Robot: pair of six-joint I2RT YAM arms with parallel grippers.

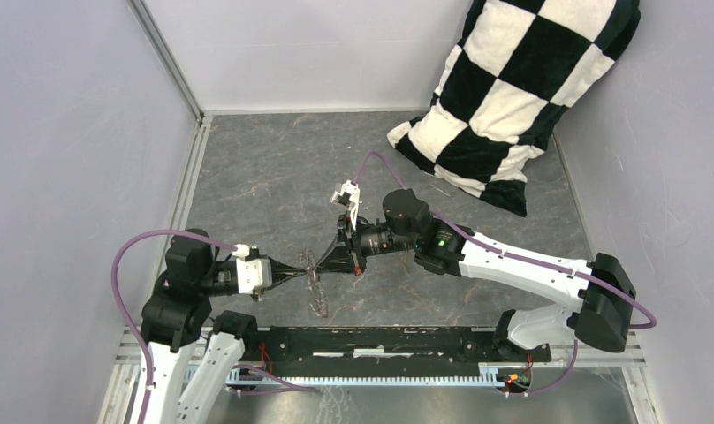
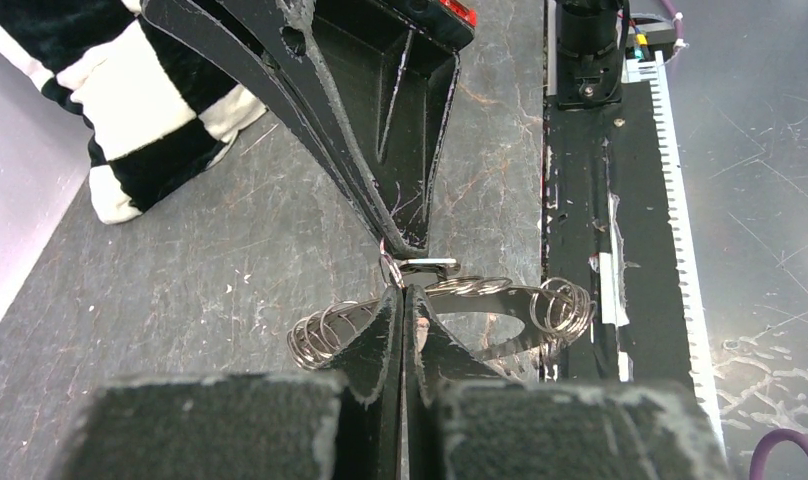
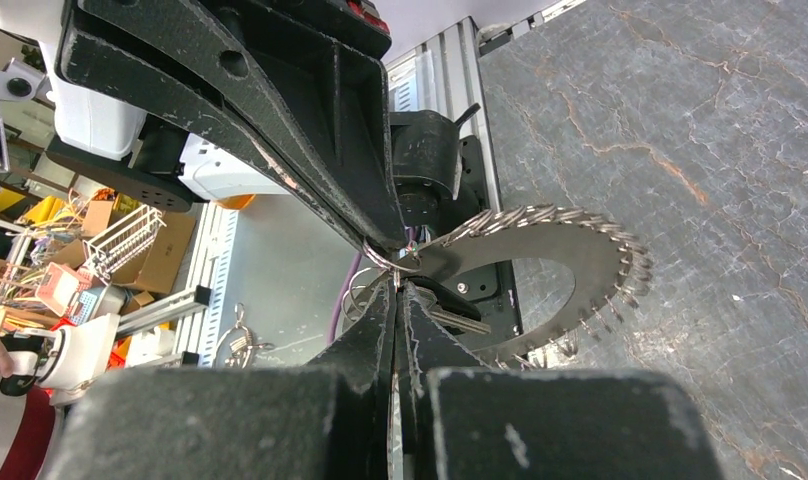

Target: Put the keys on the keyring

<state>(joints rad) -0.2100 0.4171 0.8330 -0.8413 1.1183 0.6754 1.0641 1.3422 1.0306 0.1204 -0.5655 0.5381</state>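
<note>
1. Just beyond the black base bar (image 1: 380, 340), toward its left end, the keyring (image 1: 319, 291) stands on edge over the grey table (image 1: 265, 168). Its lower rim hangs clear of the surface.
2. Seen from the wrist cameras, the keyring is a flat metal ring with a hollow centre. Its rim is crowded all round with small wire loops that stand out like teeth.
3. The left gripper (image 1: 306, 267) reaches out from above the bar's left end. Its jaws are pressed together on the top rim of the keyring, with no gap between the fingers.
4. The right gripper (image 1: 320, 263) comes in from the bar's right half and points toward its left end. It meets the left gripper almost tip to tip over that same stretch of rim.
5. The right gripper is clenched on a small wire loop, with a key (image 3: 450, 315) beside it. The key's black head sits at the fingertips, and its short silvery blade juts out across the face of the keyring.
6. This small wire loop (image 3: 378, 265) hangs right where the two sets of fingertips meet. Whether the key is threaded onto it is too fine to tell.
7. Well beyond the bar's right half, a black-and-white checkered pillow (image 1: 512, 97) leans in the far corner.
</note>
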